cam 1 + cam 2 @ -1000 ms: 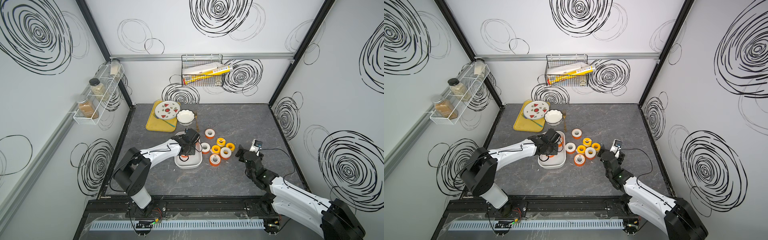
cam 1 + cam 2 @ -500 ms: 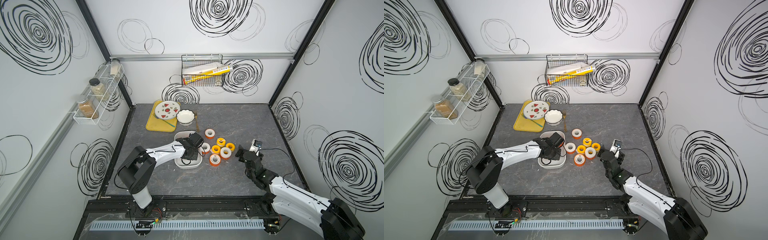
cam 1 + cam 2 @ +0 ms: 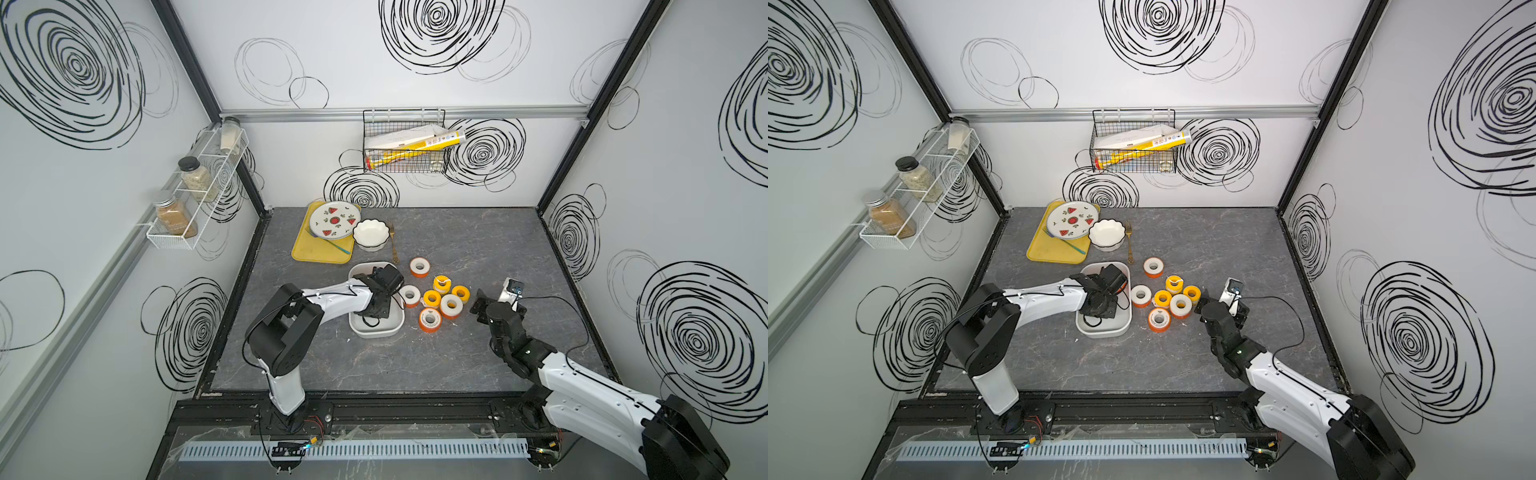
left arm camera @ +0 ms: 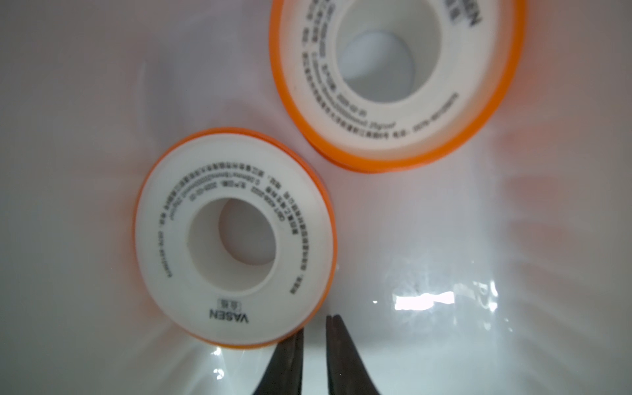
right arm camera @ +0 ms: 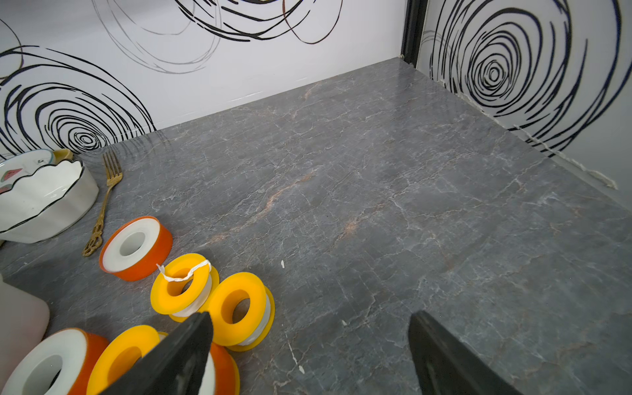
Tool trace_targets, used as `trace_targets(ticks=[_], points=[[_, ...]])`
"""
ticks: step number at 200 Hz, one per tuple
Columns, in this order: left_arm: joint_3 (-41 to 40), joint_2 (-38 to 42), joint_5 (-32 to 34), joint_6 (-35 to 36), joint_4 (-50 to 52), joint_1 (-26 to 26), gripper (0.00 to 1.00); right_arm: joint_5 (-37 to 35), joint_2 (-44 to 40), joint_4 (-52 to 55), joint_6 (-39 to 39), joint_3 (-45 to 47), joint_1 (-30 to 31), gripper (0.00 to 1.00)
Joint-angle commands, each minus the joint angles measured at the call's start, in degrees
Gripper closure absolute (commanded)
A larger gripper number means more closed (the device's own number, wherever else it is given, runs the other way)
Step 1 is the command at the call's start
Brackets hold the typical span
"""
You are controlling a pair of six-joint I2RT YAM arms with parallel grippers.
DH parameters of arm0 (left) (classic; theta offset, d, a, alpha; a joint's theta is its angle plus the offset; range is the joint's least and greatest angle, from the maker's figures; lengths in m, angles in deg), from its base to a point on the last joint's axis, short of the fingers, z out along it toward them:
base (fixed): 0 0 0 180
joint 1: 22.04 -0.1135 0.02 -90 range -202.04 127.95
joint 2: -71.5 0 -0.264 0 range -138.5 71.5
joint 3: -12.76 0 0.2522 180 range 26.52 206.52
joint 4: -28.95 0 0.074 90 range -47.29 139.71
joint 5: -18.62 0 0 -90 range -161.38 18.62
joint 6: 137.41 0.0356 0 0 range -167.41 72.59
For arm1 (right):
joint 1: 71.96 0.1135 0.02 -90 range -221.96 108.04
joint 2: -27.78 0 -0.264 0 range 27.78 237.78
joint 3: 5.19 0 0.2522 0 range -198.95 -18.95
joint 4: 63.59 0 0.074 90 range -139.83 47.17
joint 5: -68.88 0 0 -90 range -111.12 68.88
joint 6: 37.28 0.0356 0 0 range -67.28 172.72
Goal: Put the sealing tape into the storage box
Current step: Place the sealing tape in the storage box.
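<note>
Status | left pincer [image 4: 315, 325] stays part open, empty, in storage box [image 3: 374, 333] beside sealing tape [image 4: 164, 239] | right pincer [image 5: 309, 316] unmoved, wide open

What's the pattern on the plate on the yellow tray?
Red watermelon slices on white; the plate shows best in a top view.

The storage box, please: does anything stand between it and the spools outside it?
The left gripper, part open, and its wrist sit over much of the storage box; nothing lies between its rim and the nearest spool.
</note>
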Motion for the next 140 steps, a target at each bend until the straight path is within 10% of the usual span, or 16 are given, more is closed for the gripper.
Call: trace_targets(ticks=[1,76,140], points=[[1.87,-1.24,1.57,0.47,-0.28,-0.8,0.78,0.08,0.16,0.79,-0.52,-1.59,-0.19,0.06],[1.73,4.67,-3.77,0.5,-0.82,-1.04,0.61,0.04,0.11,0.79,-0.51,-1.63,-0.19,0.06],[3.82,25.0,-3.84,1.35,5.32,-1.35,0.35,0.02,-0.77,0.72,-0.71,-1.24,-0.19,0.06]])
